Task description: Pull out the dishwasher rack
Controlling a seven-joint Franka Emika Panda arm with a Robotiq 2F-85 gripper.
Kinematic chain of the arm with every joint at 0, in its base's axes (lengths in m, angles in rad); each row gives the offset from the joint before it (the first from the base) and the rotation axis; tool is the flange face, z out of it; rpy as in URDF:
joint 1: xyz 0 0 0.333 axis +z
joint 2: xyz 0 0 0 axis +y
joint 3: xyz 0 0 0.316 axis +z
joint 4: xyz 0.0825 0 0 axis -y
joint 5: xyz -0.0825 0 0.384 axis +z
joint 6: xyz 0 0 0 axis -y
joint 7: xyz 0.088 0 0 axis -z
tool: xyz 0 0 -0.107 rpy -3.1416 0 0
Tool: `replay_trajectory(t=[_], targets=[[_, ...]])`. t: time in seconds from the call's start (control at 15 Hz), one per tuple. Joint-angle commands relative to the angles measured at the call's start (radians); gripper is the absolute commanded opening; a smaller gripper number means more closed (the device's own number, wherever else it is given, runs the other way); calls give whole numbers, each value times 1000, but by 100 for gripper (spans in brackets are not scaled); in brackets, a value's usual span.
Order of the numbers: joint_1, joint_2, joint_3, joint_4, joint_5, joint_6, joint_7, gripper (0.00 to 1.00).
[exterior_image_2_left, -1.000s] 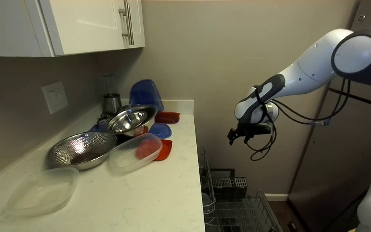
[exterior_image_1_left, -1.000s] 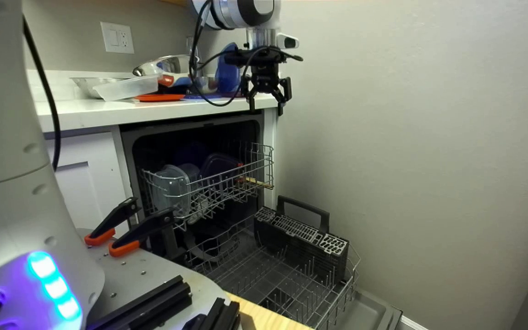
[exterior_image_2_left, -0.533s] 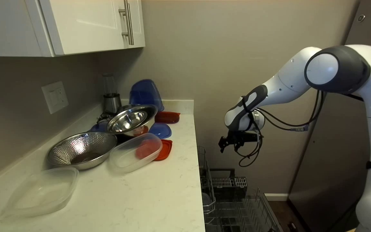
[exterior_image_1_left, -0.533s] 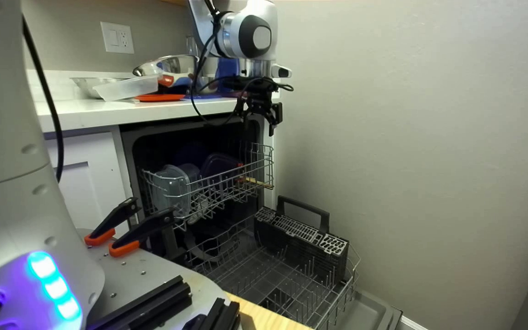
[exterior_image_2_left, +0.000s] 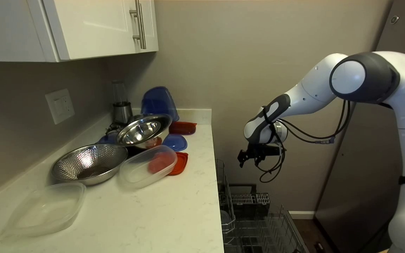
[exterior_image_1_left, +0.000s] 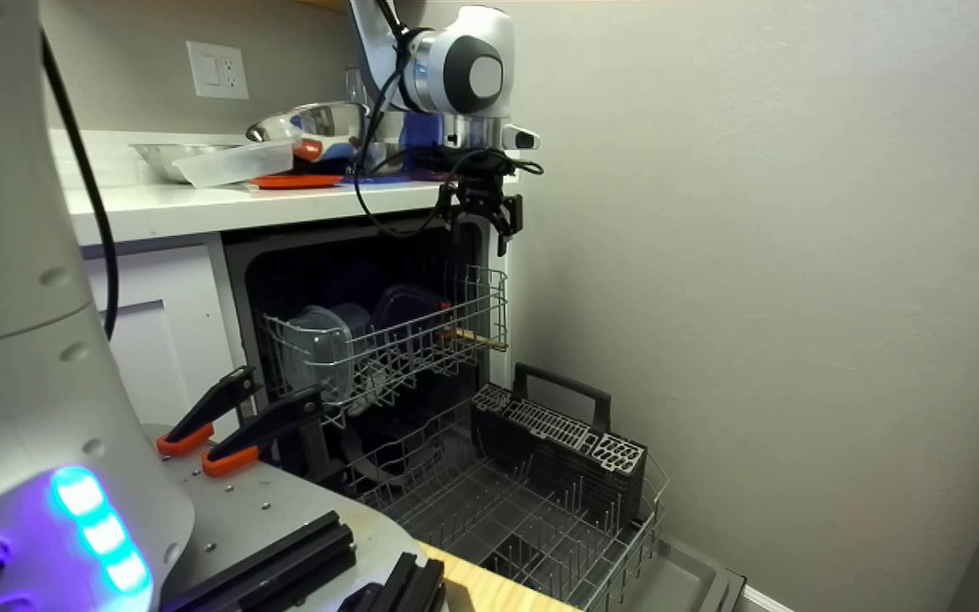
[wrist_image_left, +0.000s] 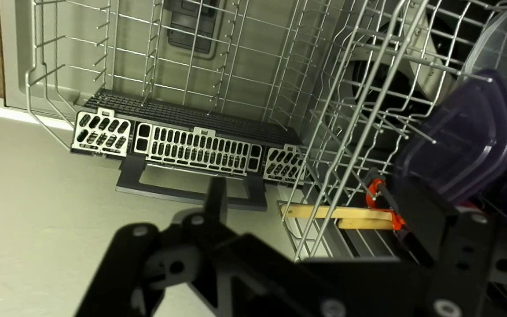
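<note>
Dishwasher rack (exterior_image_1_left: pixel 409 347) isn't gripped yet, but the spread claw (exterior_image_1_left: pixel 478 244) has lowered to its one o'clock, exact gap unclear.

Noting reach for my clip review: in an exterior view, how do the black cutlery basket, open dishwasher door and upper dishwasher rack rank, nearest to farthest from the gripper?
1. Upper dishwasher rack: below the gripper.
2. Black cutlery basket: lower, right of the gripper in the picture.
3. Open dishwasher door: lowest, showing at lower right.
</note>
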State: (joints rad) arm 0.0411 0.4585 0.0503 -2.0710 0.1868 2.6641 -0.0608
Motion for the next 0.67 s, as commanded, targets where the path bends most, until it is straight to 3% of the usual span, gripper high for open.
replay_trajectory(t=[0.0,0.6], targets=[[-15,0,15,1,-15,-1,11,100],[57,229,-4,201,-21,15,169,100]])
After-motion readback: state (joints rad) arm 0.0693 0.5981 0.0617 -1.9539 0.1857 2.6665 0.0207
